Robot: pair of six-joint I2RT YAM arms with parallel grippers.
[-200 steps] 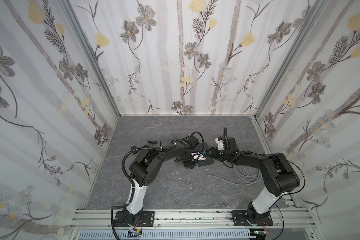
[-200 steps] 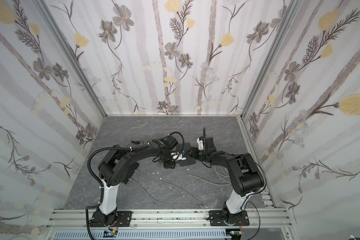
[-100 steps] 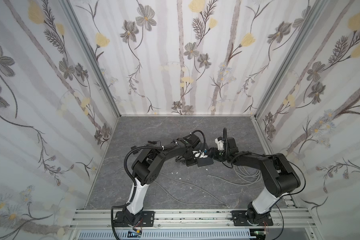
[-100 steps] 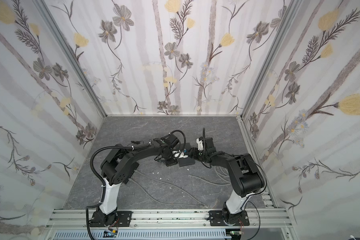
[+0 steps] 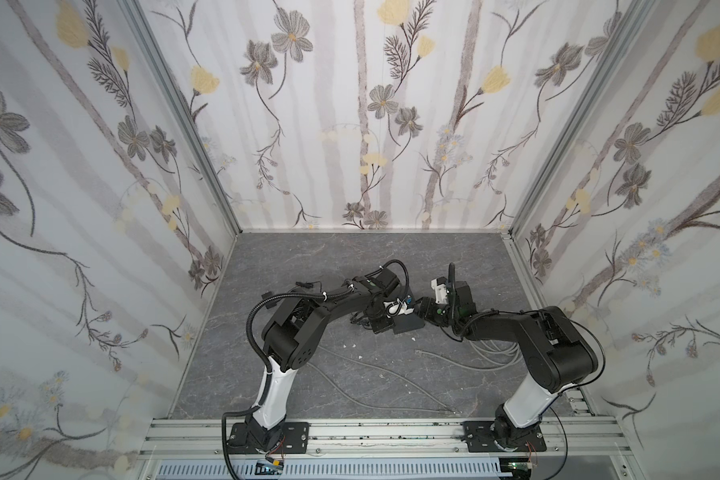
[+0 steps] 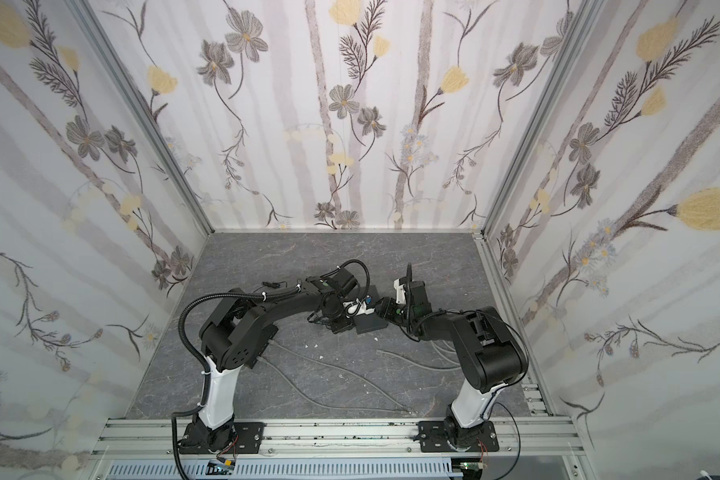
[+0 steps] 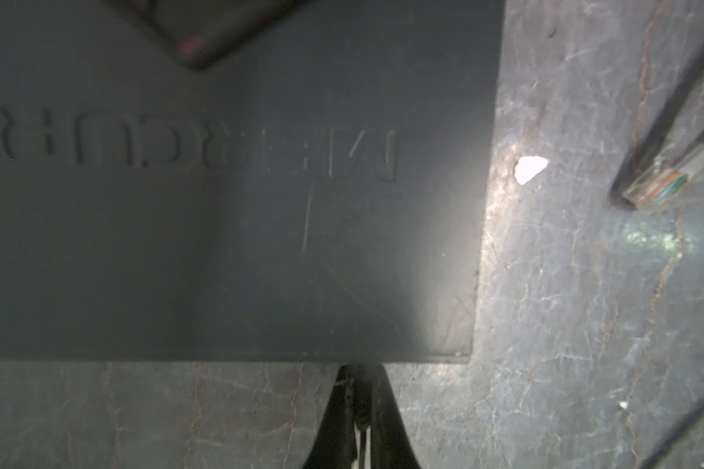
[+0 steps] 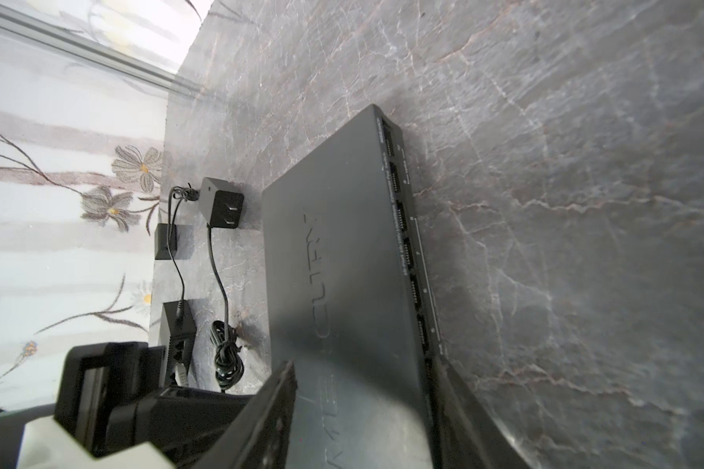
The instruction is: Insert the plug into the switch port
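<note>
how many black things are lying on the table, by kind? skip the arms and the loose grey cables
switch: 1
power adapter: 1
small black box: 2, the second by the coiled cord
coiled cord: 1
total: 5

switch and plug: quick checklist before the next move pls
1. Switch ports free: ok, the visible row looks empty.
2. Plug held: ok, the left gripper has it at the switch's edge.
3. Left gripper open for pickup: not ok, shut at the switch's edge.
4. Right gripper bracing the switch: cannot tell, jaws stand either side of it.
</note>
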